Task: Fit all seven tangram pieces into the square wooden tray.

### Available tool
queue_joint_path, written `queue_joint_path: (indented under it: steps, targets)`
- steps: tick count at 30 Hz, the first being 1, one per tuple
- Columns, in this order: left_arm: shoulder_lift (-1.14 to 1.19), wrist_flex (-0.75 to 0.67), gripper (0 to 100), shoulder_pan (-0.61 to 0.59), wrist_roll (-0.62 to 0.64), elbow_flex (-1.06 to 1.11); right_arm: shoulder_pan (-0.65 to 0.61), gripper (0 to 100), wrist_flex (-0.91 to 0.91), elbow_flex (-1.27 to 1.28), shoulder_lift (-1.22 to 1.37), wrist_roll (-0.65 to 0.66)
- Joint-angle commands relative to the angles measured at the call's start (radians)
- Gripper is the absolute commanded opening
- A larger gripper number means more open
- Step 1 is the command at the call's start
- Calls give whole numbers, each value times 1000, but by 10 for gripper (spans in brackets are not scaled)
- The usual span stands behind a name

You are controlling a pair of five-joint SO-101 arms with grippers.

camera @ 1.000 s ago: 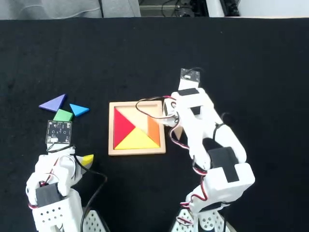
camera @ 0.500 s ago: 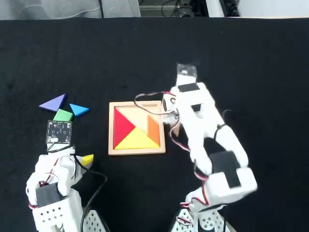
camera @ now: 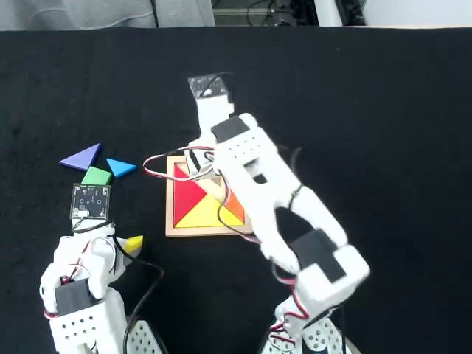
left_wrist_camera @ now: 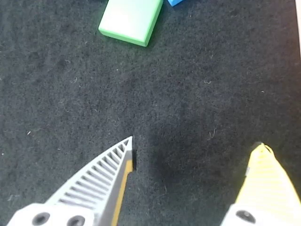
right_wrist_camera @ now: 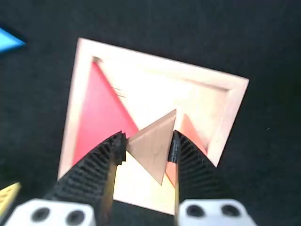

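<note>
Right fingers (right_wrist_camera: 106,165) | clamp tan triangle (right_wrist_camera: 155,143) | swung leftward over tray (right_wrist_camera: 160,63)

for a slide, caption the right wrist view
Right jaws hold a tan triangle over the wooden tray, red triangle already seated

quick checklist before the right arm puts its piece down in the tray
1. Grip: ok. The right gripper is shut on the brown triangle.
2. Position: ok. The triangle hangs over the wooden tray.
3. Free room: ok. There is bare wood beside the red triangle.
4. Does the triangle's turn match the gap? Cannot tell.
5. Other arm clear: ok. The left gripper is open over the cloth near the green piece, away from the tray.
6. All pieces in: not ok. The green piece, blue triangle and purple triangle lie outside.
</note>
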Motion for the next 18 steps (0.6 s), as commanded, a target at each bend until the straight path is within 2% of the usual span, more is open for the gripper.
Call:
queue_joint_path:
  steps: [1,13,18]
  targets:
    - [-5,-8,374,-8,-6,1,5,86,6,-67,59,11]
    - [-5,-8,374,-8,-6,1,6,91,54,-74,76,-11]
    - [-5,-8,374,-8,-6,1,5,225,60,-74,76,-74]
